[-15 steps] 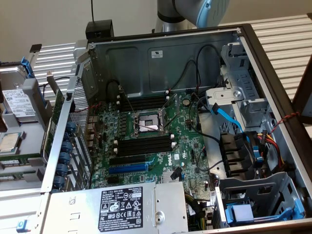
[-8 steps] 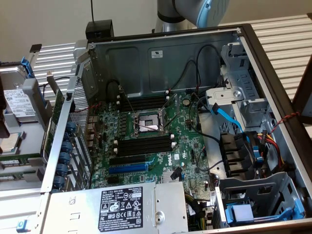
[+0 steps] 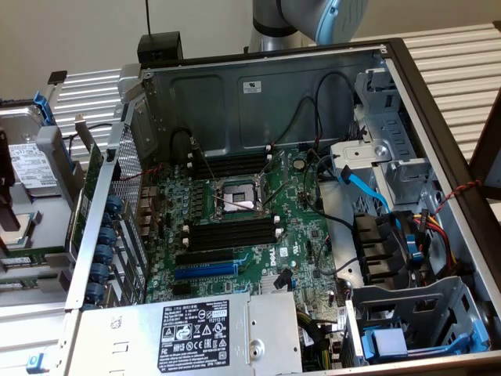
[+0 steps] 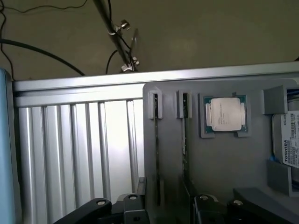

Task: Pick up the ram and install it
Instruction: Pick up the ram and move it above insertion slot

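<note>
In the wrist view, two thin ram sticks stand on edge in the slots of a grey holder [image 4: 215, 163]: one ram [image 4: 156, 140] and a second, greenish one [image 4: 184, 140]. My gripper [image 4: 163, 198] hangs above the holder and is open, its black fingers [image 4: 141, 189] either side of the first stick without touching it. In the exterior view the arm [image 3: 313, 19] shows, above the case's back wall. Part of the gripper and the ram are at the left edge of that view. On the motherboard [image 3: 301, 235], the black memory slots [image 3: 233, 233] with white end clips hold nothing.
A processor chip [image 4: 225, 114] and a hard drive [image 4: 287, 140] also lie in the holder. Ribbed metal table [image 4: 74, 154] lies beside it. The open case [image 3: 438, 117] has tall walls, a power supply [image 3: 196, 329], a CPU socket [image 3: 235, 200] and loose cables [image 3: 368, 188].
</note>
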`<state>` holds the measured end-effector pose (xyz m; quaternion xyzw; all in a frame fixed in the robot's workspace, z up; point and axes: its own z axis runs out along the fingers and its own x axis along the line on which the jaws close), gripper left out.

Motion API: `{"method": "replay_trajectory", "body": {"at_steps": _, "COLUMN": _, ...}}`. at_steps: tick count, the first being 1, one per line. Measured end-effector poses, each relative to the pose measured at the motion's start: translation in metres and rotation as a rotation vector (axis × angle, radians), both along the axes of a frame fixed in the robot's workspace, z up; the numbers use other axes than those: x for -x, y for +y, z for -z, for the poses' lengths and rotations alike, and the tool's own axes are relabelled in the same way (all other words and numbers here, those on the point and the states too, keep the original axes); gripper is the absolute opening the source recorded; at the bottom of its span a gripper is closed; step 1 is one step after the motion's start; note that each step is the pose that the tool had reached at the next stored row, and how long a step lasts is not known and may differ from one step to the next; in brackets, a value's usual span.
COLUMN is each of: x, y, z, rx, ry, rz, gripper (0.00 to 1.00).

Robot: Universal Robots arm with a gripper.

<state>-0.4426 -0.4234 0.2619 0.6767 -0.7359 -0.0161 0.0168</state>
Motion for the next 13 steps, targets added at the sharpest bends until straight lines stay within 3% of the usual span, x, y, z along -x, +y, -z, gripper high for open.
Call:
{"method": "replay_trajectory", "body": {"at_steps": 5, "x": 0.004, "y": -0.0009, "z": 0.0075, "rx": -0.0008, "ry": -0.0109, "rz": 0.0, "gripper": 0.42}}
{"method": "replay_trajectory", "body": {"at_steps": 10, "x": 0.004, "y": -0.01, "z": 0.0166, "rx": -0.0063, "ry": -0.0111, "rz": 0.0, "gripper": 0.42}}
{"method": "replay_trajectory", "body": {"at_steps": 13, "x": 0.004, "y": -0.0118, "z": 0.0221, "rx": -0.0093, "ry": -0.0114, "rz": 0.0, "gripper": 0.42}}
